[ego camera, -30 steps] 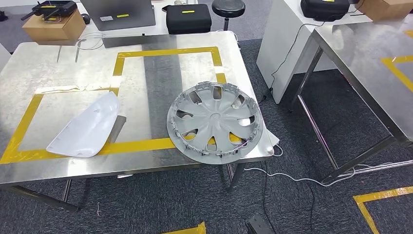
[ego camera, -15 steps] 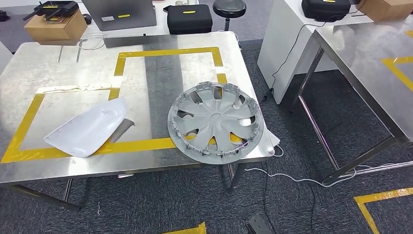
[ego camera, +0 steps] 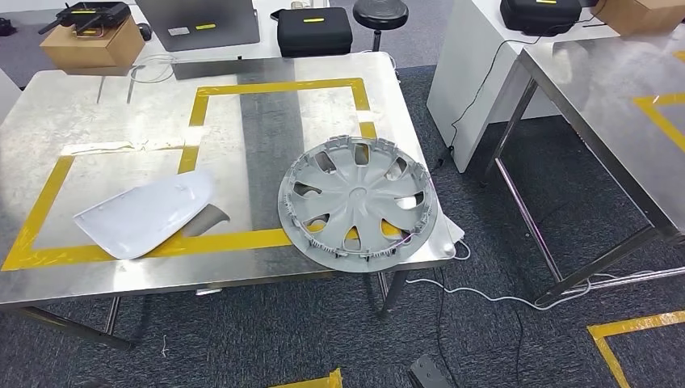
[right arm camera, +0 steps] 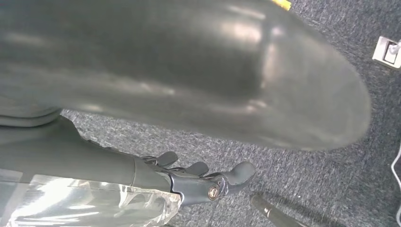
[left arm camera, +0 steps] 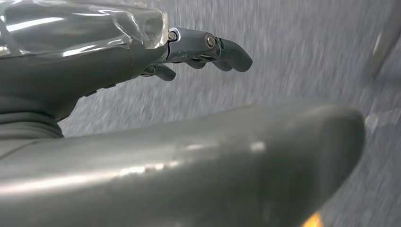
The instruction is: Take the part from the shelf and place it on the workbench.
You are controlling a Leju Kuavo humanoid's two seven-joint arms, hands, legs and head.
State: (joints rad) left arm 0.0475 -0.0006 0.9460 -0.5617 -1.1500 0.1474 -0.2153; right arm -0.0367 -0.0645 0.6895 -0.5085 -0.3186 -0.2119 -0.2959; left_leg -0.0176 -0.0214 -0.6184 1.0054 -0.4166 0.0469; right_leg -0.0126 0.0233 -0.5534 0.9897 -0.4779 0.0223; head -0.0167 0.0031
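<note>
A grey wheel cover [ego camera: 356, 202] lies on the steel workbench [ego camera: 105, 105], its rim reaching over the front right corner. To its left a white curved panel [ego camera: 145, 212] lies across the yellow tape outline [ego camera: 279, 86], with nothing touching it. My left hand [left arm camera: 108, 66] hangs over the dark carpet, fingers [left arm camera: 208, 47] stretched out and apart from the thumb, holding nothing. My right hand [right arm camera: 94, 163] also hangs above the carpet, its fingers [right arm camera: 213, 182] spread and nothing in them.
A second steel table [ego camera: 614, 89] stands to the right across a carpeted aisle. Behind the workbench are a cardboard box [ego camera: 89, 40], a black case [ego camera: 313, 31] and a stool [ego camera: 380, 12]. A white cable [ego camera: 485, 295] trails on the floor.
The white panel has swung on the table: its far tip has dropped and moved right, and it lies flatter. The wheel cover has stayed put.
</note>
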